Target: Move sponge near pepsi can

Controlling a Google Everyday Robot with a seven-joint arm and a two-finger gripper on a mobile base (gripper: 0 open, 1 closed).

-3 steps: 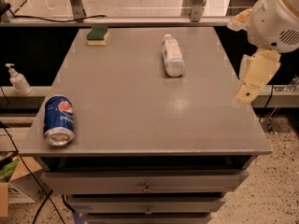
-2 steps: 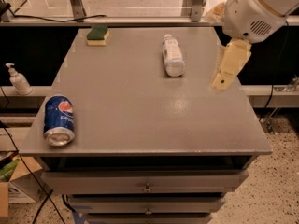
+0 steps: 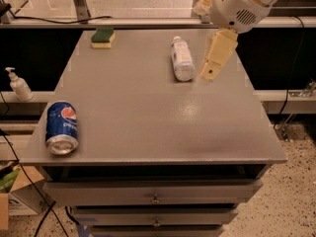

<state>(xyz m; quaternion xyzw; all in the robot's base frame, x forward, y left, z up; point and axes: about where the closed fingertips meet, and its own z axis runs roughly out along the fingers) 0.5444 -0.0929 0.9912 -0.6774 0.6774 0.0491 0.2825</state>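
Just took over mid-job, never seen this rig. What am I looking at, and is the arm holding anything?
One camera looks down at a grey table with drawers beneath. The white arm entering top right ends in a pale gripper, hovering over the table's far right part, beside a clear bottle lying on its side. It holds nothing. The sponge sits at the far left edge; the pepsi can lies on its side at the near left corner.

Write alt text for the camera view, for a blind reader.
The gripper hangs above a grey table, just right of a lying plastic bottle. The sponge sits at the far left corner; the pepsi can lies on its side near the front left edge.
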